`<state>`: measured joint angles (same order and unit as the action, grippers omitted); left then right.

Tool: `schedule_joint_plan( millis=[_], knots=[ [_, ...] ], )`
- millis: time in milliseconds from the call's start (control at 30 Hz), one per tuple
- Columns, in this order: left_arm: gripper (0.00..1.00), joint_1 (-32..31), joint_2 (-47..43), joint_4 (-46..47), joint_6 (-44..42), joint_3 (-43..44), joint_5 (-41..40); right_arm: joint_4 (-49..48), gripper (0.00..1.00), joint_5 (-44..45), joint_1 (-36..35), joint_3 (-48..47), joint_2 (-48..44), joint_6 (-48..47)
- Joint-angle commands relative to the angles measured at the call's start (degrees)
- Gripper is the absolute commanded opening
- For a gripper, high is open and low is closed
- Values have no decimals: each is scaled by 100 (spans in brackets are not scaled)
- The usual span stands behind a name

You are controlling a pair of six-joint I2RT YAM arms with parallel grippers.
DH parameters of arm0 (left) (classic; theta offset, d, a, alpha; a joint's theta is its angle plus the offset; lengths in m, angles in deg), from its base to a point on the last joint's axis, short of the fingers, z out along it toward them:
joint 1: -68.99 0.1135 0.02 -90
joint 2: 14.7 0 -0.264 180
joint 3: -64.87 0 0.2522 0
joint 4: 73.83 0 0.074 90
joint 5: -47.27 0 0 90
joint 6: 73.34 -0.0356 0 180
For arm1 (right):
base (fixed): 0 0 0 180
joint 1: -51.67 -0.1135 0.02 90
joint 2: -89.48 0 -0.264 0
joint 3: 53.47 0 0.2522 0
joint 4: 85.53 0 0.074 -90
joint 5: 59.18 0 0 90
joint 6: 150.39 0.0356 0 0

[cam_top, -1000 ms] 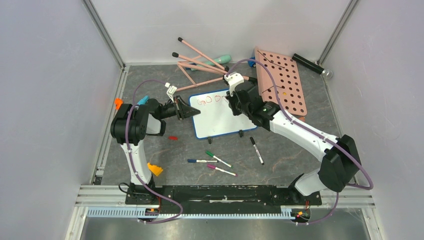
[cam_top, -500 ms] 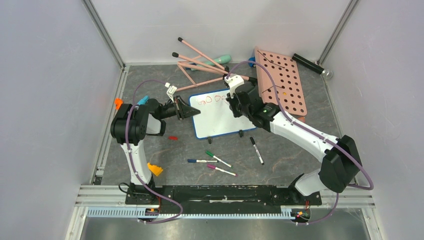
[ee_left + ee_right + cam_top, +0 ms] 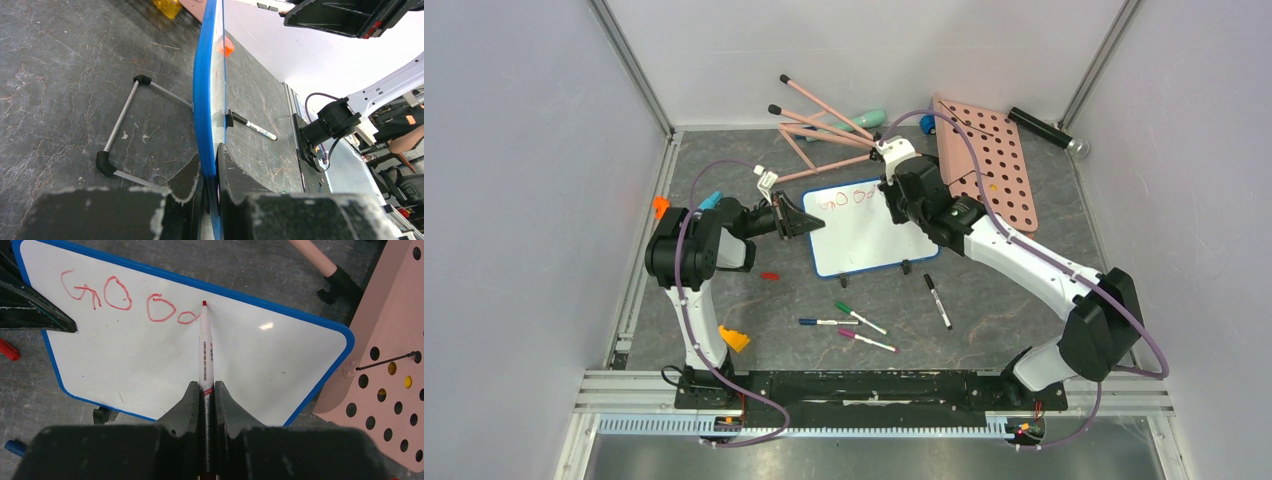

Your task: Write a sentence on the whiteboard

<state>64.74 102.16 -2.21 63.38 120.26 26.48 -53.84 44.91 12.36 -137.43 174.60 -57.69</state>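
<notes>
Arm and gripper posture: both grippers clamped.

The black-and-white jointed left arm (image 3: 692, 252) is folded close above its base, with the forearm level and pointing right. Its black two-finger left gripper (image 3: 210, 155) pinches the edge of the blue-rimmed white whiteboard (image 3: 204, 100) between nearly closed jaws. The matching right arm (image 3: 1036, 268) extends forward and to the left, with the wrist pitched down. The black right gripper (image 3: 206, 388) is fully closed around the barrel of a white red-tipped marker (image 3: 205, 347), which projects straight ahead.

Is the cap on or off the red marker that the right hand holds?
Off. The right wrist view shows the bare red tip of the marker beside the last red letter on the whiteboard.
</notes>
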Motion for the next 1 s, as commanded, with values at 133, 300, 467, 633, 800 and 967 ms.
schedule_joint_plan(
  millis=[133, 300, 467, 633, 800, 967],
  knots=[
    [2, 55, 82, 382, -601, 57, -73, -74, 0, 172, 72, -364, 182, -112],
    [2, 55, 80, 382, -602, 61, -74, -75, 0, 113, 81, -331, 156, -103],
    [2, 56, 78, 382, -602, 57, -72, -46, 0, -41, 84, -113, 50, -52],
    [2, 56, 73, 382, -611, 53, -74, -77, 0, -184, 79, 163, -87, -13],
    [2, 56, 68, 382, -604, 43, -73, -97, 0, -221, 81, 384, -204, -6],
    [2, 53, 58, 382, -620, 36, -66, -50, 0, -175, 80, 453, -291, -6]
  ],
)
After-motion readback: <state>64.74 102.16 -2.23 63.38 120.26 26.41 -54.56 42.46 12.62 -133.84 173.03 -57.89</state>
